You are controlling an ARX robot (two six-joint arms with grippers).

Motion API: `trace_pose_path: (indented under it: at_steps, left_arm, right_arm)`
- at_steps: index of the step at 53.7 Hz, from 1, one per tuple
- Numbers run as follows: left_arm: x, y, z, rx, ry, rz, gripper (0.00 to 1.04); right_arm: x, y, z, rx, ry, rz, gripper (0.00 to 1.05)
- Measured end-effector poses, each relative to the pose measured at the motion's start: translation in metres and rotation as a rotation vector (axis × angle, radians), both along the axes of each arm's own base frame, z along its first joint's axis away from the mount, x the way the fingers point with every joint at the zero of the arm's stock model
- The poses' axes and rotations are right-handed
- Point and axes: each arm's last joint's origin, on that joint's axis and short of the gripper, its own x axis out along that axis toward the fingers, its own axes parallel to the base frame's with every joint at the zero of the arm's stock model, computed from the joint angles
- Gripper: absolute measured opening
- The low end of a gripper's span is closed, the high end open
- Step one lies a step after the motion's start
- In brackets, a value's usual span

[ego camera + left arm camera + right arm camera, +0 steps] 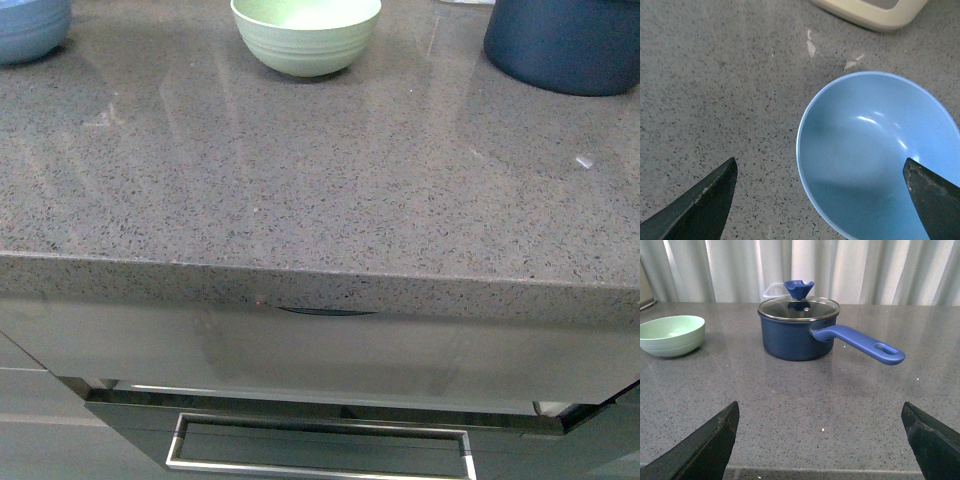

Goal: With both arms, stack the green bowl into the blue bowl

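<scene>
Left, right jaws apart; blue bowl (28, 30) mostly cropped; green bowl (305, 42) far rim cut off.

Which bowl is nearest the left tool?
The blue bowl: the open left tool frames it in the left wrist view; the green bowl is absent there.

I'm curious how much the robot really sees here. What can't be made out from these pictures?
Front view: the blue bowl is cut off by the top and left edges.
Front view: the navy pot loses its lid and handle past the top edge.
Left wrist view: a cream object is cut by the top edge; unidentifiable.
Right wrist view: a clear item is mostly hidden behind the pot.
</scene>
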Motion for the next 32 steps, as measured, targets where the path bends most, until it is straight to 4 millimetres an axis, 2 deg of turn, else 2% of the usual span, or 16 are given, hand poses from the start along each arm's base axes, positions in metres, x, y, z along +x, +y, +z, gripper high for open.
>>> trace_pose_path:
  at_steps: [6, 19, 32]
  left_arm:
    - [0.01, 0.001, -0.011, -0.011, 0.026, -0.002, 0.98]
    - [0.022, 0.003, -0.016, 0.002, 0.025, 0.006, 0.98]
    - [0.035, 0.003, -0.032, 0.006, 0.053, 0.004, 0.98]
  right_arm:
    - [0.0, 0.0, 0.0, 0.0, 0.0, 0.0, 0.95]
    - [0.0, 0.0, 0.0, 0.0, 0.0, 0.0, 0.95]
    - [0.0, 0.0, 0.0, 0.0, 0.0, 0.0, 0.95]
